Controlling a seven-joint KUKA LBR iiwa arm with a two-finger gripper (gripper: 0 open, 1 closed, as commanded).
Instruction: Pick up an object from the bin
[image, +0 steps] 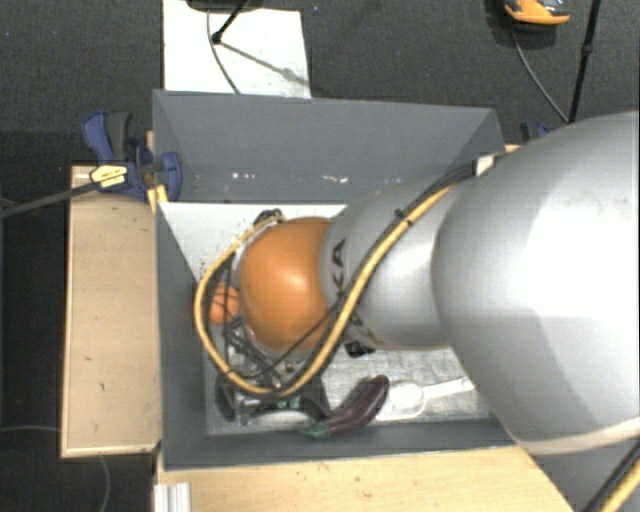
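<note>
The claw (268, 395) is low in the bin (185, 400), in the front corner on the camera's left. It is tucked under the arm's orange cover (285, 285), and from here I cannot tell whether it is spread or pressed together, or whether anything is in it. The nearest thing is a purple aubergine (362, 403), dark and curved, lying on the floor by the front wall just to the claw's right. Its green stem end points at the claw, very near or touching; I can't say which. Beyond it, further right, lies a white spoon (420, 397). On the other side a small orange thing (222, 305) peeks out beside the cover, higher in the view. What worries me is the tight corner: two walls are close, so a slightly misjudged move could knock the claw against metal. The aubergine looks smooth and rounded, so a grip near its thin end could let it squirt out or just shove it along the wall. The yellow cable (208, 330) looping round the wrist also hangs low enough that I'd fear it catching on something.
</note>
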